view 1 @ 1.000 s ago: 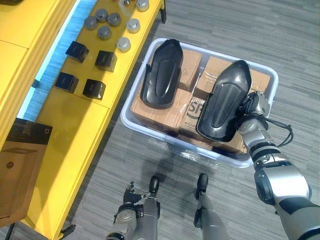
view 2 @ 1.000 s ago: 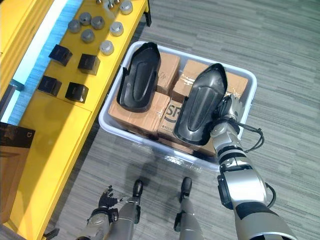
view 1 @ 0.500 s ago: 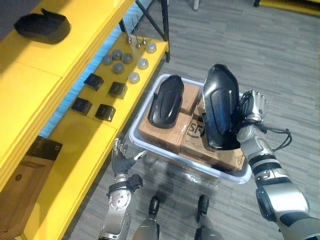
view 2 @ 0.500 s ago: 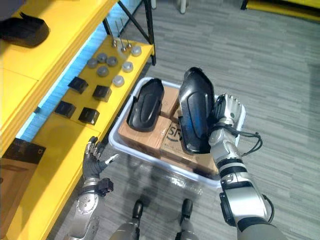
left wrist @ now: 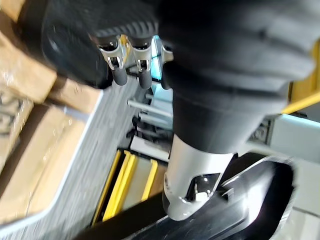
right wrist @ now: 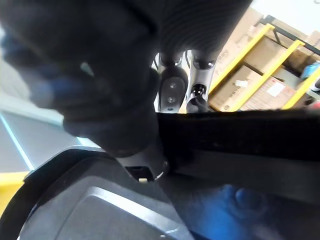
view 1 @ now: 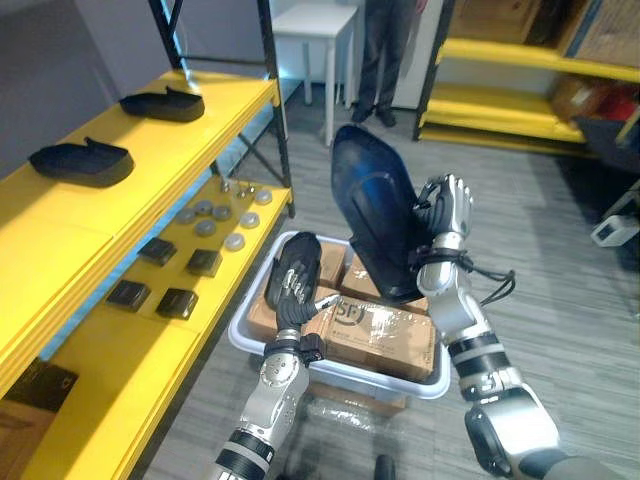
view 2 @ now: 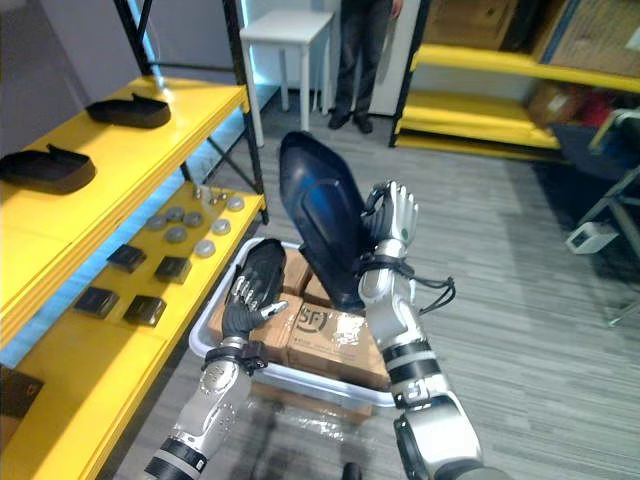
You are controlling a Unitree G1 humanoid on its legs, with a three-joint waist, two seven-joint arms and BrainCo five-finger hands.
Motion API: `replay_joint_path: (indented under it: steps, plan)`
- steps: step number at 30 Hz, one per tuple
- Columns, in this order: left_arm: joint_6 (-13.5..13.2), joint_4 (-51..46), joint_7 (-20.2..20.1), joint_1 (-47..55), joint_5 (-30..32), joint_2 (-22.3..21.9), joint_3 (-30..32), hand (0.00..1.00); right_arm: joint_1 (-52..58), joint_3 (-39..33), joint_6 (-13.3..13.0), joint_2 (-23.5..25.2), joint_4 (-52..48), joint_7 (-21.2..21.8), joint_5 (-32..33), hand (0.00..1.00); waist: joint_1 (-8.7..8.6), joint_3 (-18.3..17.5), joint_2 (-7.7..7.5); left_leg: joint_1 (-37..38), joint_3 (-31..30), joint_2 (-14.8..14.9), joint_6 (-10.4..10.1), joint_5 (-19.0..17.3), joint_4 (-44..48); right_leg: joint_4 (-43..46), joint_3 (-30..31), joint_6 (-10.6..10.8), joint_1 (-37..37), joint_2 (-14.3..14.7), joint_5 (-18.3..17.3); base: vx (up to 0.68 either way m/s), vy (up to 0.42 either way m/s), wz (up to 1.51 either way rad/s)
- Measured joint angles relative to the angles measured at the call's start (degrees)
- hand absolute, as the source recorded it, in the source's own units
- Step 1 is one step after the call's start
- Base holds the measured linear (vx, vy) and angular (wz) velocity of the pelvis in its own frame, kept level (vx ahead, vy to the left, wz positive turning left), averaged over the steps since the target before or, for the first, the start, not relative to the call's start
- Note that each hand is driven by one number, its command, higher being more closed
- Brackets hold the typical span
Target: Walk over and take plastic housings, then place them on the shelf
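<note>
Right hand (view 1: 445, 205) is up high, and I can see its fingers curled round one long edge of a black plastic housing (view 1: 372, 215). That housing stands nearly upright in the air, above the white bin (view 1: 243, 338).

A second housing (view 2: 268, 268) lies on the cartons (view 1: 380, 335) inside the bin, at the end nearest the yellow shelf (view 1: 130, 190). My left hand (view 1: 291, 292) is raised in front of it with the fingers straight and slightly spread, gripping nothing. I cannot tell whether the tips touch that housing.

The front carton carries large dark printed letters at one corner and clear tape across its top.

Over on the shelf, I see two more housings (view 1: 80, 162) resting well apart on the upper board. The lower board holds small black boxes (view 1: 178, 302) and, further along, a cluster of grey round caps (view 1: 215, 222).

At the back of the room, a person's legs (view 1: 385, 55) stand just beside a white table (view 1: 315, 20).
</note>
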Motion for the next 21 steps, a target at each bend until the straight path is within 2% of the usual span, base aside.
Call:
replay_joint_path:
  steps: [2,4,8,12,13,15,19,21]
  plan:
    - [0.0,0.0,0.5,0.0,0.0,-0.6,0.0,0.0,3.3,1.8,0.0,1.2,-3.2,0.1,-0.1,1.0,-0.23,-1.0,0.0,0.3,0.3,0.3,-0.1,-0.1,-0.1,0.0,0.6,0.0,0.1,0.2,0.0,-0.02,-0.005,-0.13]
    - [0.0,0.0,0.8,-0.3,-0.6,-1.0,-0.2,0.0,7.1,5.3,-0.3,2.6,-6.9,0.4,-0.1,1.0,-1.23,-1.8,0.01,0.8,0.7,0.6,-0.2,-0.1,-0.2,0.0,0.8,-0.1,0.3,0.5,0.1,0.0,-0.005,-0.1]
    - [0.0,0.7,1.8,-1.7,-3.8,-1.0,-1.9,0.0,10.3,8.8,-1.1,3.4,-9.5,0.7,-0.2,1.0,-1.65,-2.3,-0.03,2.1,1.5,0.8,-0.6,-0.3,-0.5,0.0,1.2,-0.1,0.9,0.8,0.1,0.01,0.01,-0.1]
    - [-1.9,-0.1,-0.1,-2.4,-16.8,-1.1,-2.5,0.0,10.8,10.9,-2.6,3.1,-11.0,0.8,0.0,1.0,-1.89,-3.4,-0.02,2.6,2.6,0.9,-0.7,-0.5,-0.6,-0.1,2.2,-0.3,0.9,1.0,0.4,0.02,0.023,-0.11]
    - [-2.2,-0.4,-0.6,-2.4,-19.1,-1.1,-2.6,1.0,10.8,11.1,-2.9,3.0,-11.0,0.8,0.1,1.0,-1.94,-3.4,-0.02,2.7,2.6,0.9,-0.7,-0.5,-0.6,-0.1,2.2,-0.3,0.9,1.0,0.5,0.02,0.024,-0.05]
    - [-3.8,-1.5,-1.7,-2.4,-25.3,-1.0,-2.9,1.0,10.9,11.3,-3.3,3.0,-11.1,0.8,0.6,1.0,-2.31,-3.6,-0.03,2.7,2.6,0.9,-0.9,-0.4,-0.6,-0.1,2.1,-0.7,0.9,1.0,0.8,0.0,0.0,0.0]
    - [-4.3,-1.8,-1.8,-2.4,-30.1,-0.5,-3.4,1.0,12.0,11.8,-3.8,2.8,-12.7,0.8,1.5,1.0,-2.44,-4.3,-0.08,2.8,2.6,0.9,-0.9,-0.4,-0.6,0.0,2.1,-0.7,1.1,1.0,0.8,0.0,0.0,0.0]
    - [-5.1,-1.9,-2.0,-2.3,-33.6,-0.5,-3.5,1.0,13.8,12.6,-5.1,2.6,-15.1,0.8,2.6,1.0,-2.55,-4.5,-0.22,2.8,2.6,0.9,-0.9,-0.4,-0.5,0.0,2.1,-0.7,1.2,1.0,0.8,0.0,0.0,0.0]
